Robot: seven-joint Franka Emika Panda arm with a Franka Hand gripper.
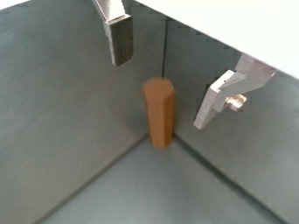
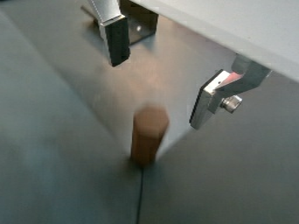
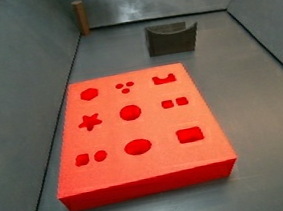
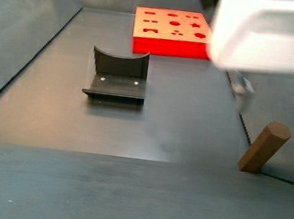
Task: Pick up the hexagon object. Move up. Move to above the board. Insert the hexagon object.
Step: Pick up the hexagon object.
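Peg: brown hexagon object [image 1: 160, 112], standing upright on the grey floor close against a corner where two walls meet; also seen in a wrist view [image 2: 149, 133] and in both side views [image 3: 82, 17] [image 4: 265, 147].
Gripper: gripper [image 1: 170, 74] hangs above the peg, fingers wide apart, holding nothing; one finger [image 1: 121, 38] and its partner [image 1: 215, 98] sit on either side of the peg but still well above its top. Its white body [image 4: 272, 34] fills the upper right of a side view.
Board: red board [image 3: 142, 131] lies flat, well apart from the peg, hexagon hole [image 3: 90, 93] open and empty.
Block: dark grey notched block [image 3: 171, 38] sits off to one side of the path from peg to board.
Stage: pick-up not yet made, by my reading.
Risk, wall: the corner leaves little room; a finger may strike the wall on the way down.
Risk, tipping: an off-centre close could push the slim peg over or into the corner.
Risk, grip: pads landing on edges rather than flats may let it twist, spoiling alignment at the hole.
Risk, transit: too low a carry could clip the board.
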